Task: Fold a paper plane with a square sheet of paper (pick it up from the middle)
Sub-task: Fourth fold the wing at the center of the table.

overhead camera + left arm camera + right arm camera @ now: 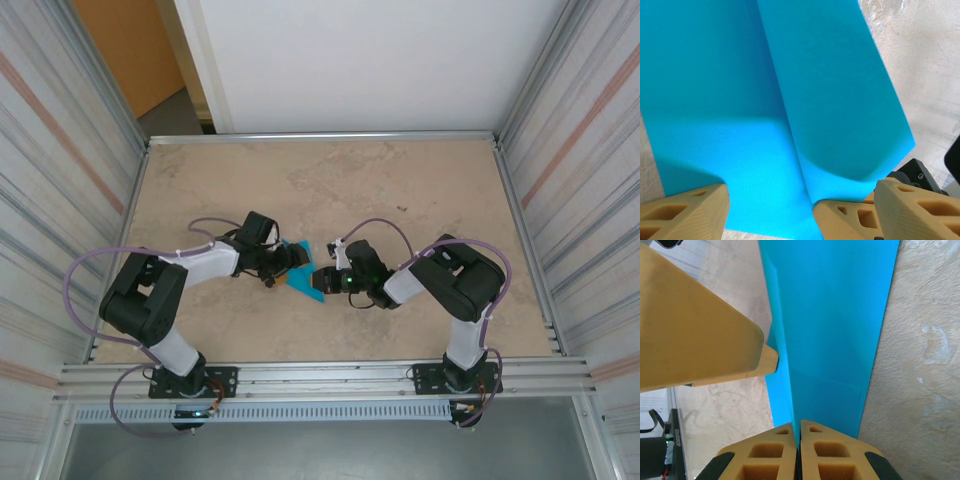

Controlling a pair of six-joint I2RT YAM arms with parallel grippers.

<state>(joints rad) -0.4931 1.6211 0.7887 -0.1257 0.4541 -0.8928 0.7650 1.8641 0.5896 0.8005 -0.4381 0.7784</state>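
The right tool has its fingers pressed tight together, and the near edge of the sheet is nipped in the seam between them, so the blue paper runs straight out ahead of it. This looks like an anchoring hold: pinched at one end, the sheet cannot slide or spin on the worktop while the other arm works on it. The left tool faces the right one across the sheet, with the paper between the two. Its fingers stand wide apart and grip nothing. They sit astride the sheet's near edge, on either side of the centre crease that runs away from it. In the right wrist view, one left finger comes in from the side and its tip touches the sheet's edge just ahead of the right tool's pinch. I judge that spread stance to be deliberate: with the fingers apart, the left tool can press or nudge one flap without crushing the fold, and it has room to close on the crease when needed. The sheet is only part-way to a plane, since the middle fold is in but no pointed nose shows. From these views I cannot tell whether the paper lies flat on the worktop or is raised slightly off it.
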